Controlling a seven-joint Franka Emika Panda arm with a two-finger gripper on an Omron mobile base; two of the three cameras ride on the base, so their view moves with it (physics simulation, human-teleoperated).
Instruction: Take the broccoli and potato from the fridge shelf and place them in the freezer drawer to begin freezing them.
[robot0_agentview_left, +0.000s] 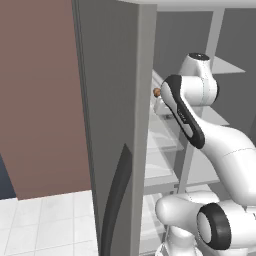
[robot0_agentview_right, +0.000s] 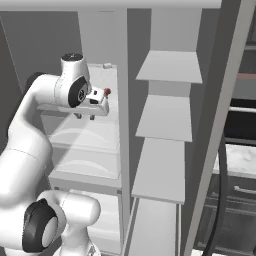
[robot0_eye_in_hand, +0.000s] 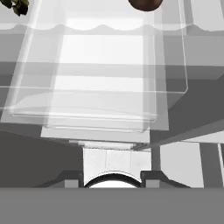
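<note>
- One broccoli (robot0_eye_in_hand: 17, 6) sits at the far left of the fridge shelf (robot0_eye_in_hand: 105, 65).
- One potato (robot0_eye_in_hand: 144, 4) lies on that shelf just right of the middle, ahead of the gripper (robot0_agentview_right: 85, 116) and nearer its line.
- Fingers look empty; spread or closed, I cannot tell.

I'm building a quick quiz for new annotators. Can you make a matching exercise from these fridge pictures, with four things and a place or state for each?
Things:
1. potato
2. broccoli
3. tool
4. plain grey shelves

Places or states:
a. top left corner of the hand view
b. open, holding nothing
c. stacked one above another in the right half of the right base view
d. top edge of the hand view, right of the middle

Pairs: 1-d, 2-a, 3-b, 4-c
</note>
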